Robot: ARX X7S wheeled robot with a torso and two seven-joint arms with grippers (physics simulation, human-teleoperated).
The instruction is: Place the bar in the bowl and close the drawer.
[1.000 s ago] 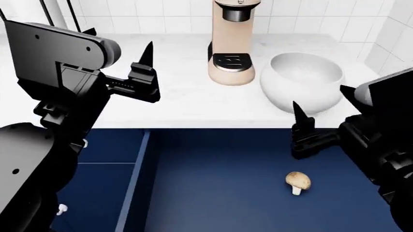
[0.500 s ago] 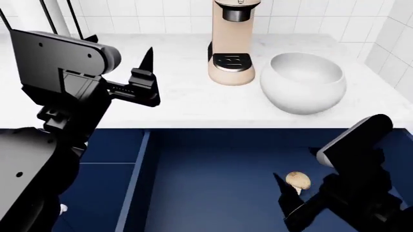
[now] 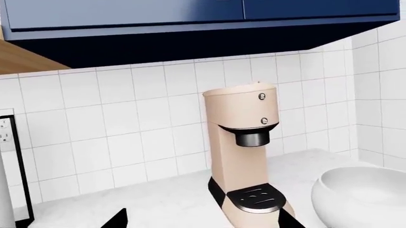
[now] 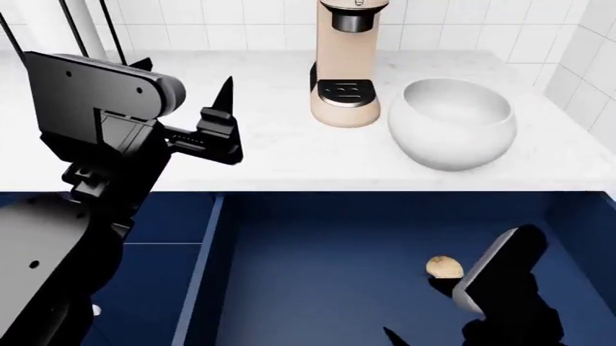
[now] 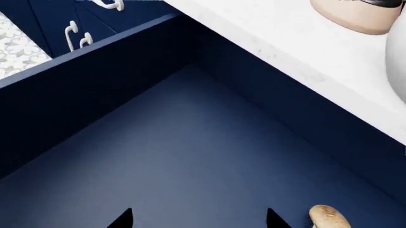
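No legible writing or brand; the tall beige coffee maker (image 4: 348, 61) bears only two small round marks on its front, seen in the left wrist view (image 3: 246, 154).

L arm: raised over the white marble worktop (image 4: 279, 144) at left, black housing big in head view; left tool (image 4: 219, 119) points right toward the coffee maker, one pointed finger upright. In the left wrist view only two dark tips show at the frame edge, set wide apart, nothing between them.

R arm: low at near right, reaching down into the wide navy-blue open drawer (image 4: 318, 281); right tool (image 5: 198, 219) hangs over the drawer floor, two black tips well apart, nothing held.

Containers: large glossy white deep bowl (image 4: 452, 122) on worktop just right of the coffee maker, inside looks bare. Drawer holds a small tan mushroom (image 4: 443, 267) near the right arm, just beside one tool tip in the right wrist view (image 5: 328, 217).

Pale mint wrapped bar: not seen in any view; place cannot be told.
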